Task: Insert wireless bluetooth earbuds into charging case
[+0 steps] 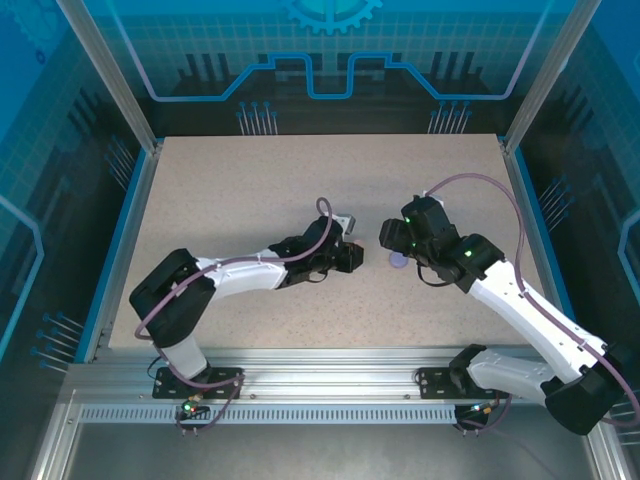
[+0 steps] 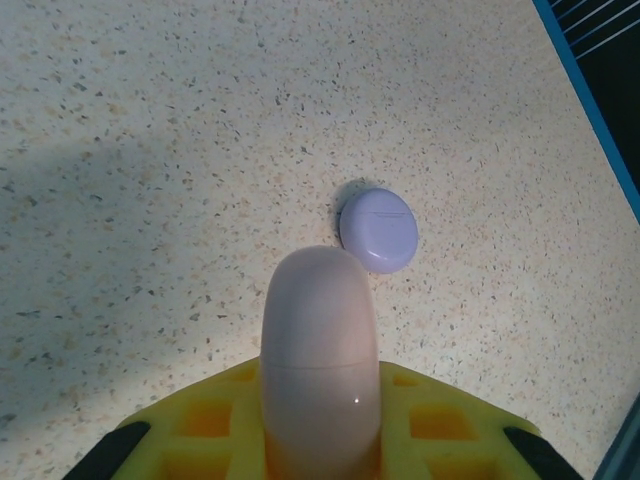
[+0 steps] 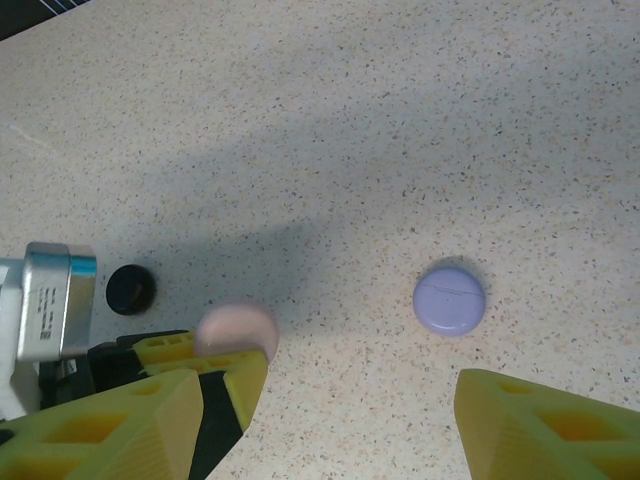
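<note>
Working over a speckled tabletop (image 1: 250, 200), smooth and hard around the lilac case (image 3: 449, 297); so, likely to let any small thing skid when nudged.

Left of the lilac case and near it: left claw (image 1: 352, 256) pressed together on the pale pink case (image 2: 320, 350), pinching it by the lower part, rounded end outward, lid shut. Probably the main risk here: a smooth curved shell in a narrow pinch. Could twist or pop out under a push on the lid, then drop and roll toward the lilac case.

Well above the tabletop, behind the lilac case: right claw (image 3: 355, 392), spread wide, pinching nothing. Could bump the left claw if brought to the pale pink case, because of the little room there. Could also brush the lilac case on the way and send it sliding.

Lying flat on the tabletop, shut as well: the lilac case itself. Cannot tell about earbuds inside either case, so cannot judge how much is done. With both lids shut, impossible to put anything in. By forcing a lid with one claw only, likely to tip or push the case.

Beyond the pale pink case, seen from the lilac case: a small black round thing (image 3: 130, 289), maybe a third case, cannot tell. Easy to knock away.
</note>
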You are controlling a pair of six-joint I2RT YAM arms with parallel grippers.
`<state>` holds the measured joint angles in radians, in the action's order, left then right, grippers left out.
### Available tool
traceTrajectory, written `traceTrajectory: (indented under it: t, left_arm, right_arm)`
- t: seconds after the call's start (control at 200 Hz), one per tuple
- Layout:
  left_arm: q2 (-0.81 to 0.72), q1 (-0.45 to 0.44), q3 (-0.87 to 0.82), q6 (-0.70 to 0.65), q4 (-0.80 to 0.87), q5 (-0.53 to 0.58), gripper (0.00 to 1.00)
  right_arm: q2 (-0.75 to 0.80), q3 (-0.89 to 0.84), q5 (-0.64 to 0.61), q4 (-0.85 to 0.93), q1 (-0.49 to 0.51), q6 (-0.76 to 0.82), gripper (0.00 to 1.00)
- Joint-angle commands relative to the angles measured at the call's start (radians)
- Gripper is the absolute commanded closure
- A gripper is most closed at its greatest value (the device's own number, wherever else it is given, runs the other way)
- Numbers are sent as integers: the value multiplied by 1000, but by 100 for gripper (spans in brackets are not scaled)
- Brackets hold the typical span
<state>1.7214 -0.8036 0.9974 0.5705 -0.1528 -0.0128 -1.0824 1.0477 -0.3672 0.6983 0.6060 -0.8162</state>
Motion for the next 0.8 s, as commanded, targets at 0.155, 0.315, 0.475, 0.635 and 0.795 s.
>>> traceTrajectory:
  t: [0.155,0.315,0.475,0.635,0.795]
  left_arm:
    - [84,-5,69,99,44,-65,100]
    - [137,-4,81,143,19,-94,100]
    - [189,-5,99,167,7,-112,100]
    - [223,-5,115,162,6,-118,97]
    - [247,-4,138,131,36,-110,83]
  right_arm:
    - [0,2,-11,17,-17,-17,32]
    - [-12,0,-4,10,-16,-23,32]
    - [-25,5,-1,12,-17,-22,32]
    - [-31,11,1,14,-17,-20,31]
    - [-37,21,1,17,-17,-16,31]
